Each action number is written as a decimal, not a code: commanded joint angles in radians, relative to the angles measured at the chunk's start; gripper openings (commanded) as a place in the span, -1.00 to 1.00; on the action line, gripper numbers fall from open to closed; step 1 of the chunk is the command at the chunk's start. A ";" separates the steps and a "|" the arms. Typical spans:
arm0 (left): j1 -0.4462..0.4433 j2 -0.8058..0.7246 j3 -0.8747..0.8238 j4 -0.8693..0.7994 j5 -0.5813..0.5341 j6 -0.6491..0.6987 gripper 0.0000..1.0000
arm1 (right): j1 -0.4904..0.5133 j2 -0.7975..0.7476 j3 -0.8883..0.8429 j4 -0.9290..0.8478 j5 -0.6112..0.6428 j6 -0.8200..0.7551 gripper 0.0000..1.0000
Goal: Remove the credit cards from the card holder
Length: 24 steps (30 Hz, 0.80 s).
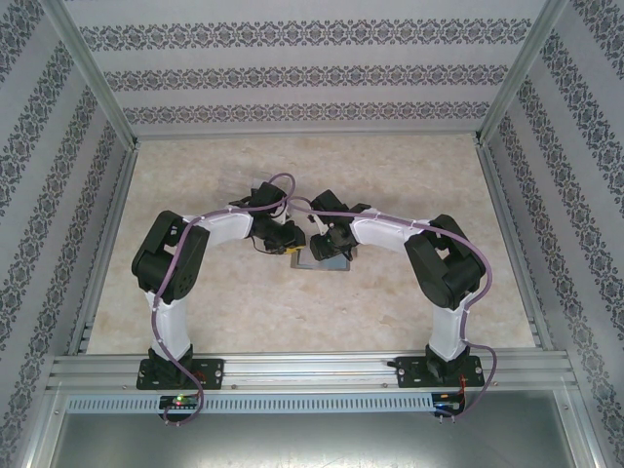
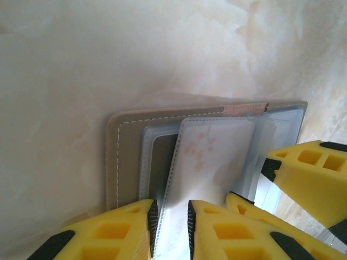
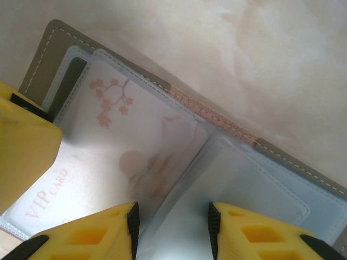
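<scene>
The card holder (image 1: pixel 330 263) lies open and flat on the pale marbled surface (image 1: pixel 244 322), midway between the two arms, which both bend inward over it. From the left wrist we see its grey-tan stitched cover and the clear sleeves (image 2: pixel 157 157) layered inside. One credit card (image 3: pixel 108 141) sits in a sleeve: it is white, with a pink blossom print and the words "VIP CARD". The left tool (image 2: pixel 171 222) hangs low over this sleeve at the holder's left edge, its fingers narrowly parted and the sleeve showing face-on through the gap. We see nothing pinched. The right tool (image 3: pixel 171 222) stands just beside it over the spine fold, its jaws partly open and holding nothing.
</scene>
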 commanded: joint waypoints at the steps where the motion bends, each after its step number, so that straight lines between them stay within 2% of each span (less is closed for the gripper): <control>1: -0.010 0.034 0.003 -0.083 -0.038 0.063 -0.49 | -0.008 0.028 -0.017 -0.026 -0.017 0.004 -0.20; 16: -0.011 0.049 0.019 -0.036 0.073 0.086 -0.51 | -0.012 0.032 -0.016 -0.022 -0.034 0.007 -0.21; 24: -0.011 0.036 0.020 -0.033 0.069 0.084 -0.60 | -0.014 0.023 -0.022 -0.017 -0.038 0.010 -0.21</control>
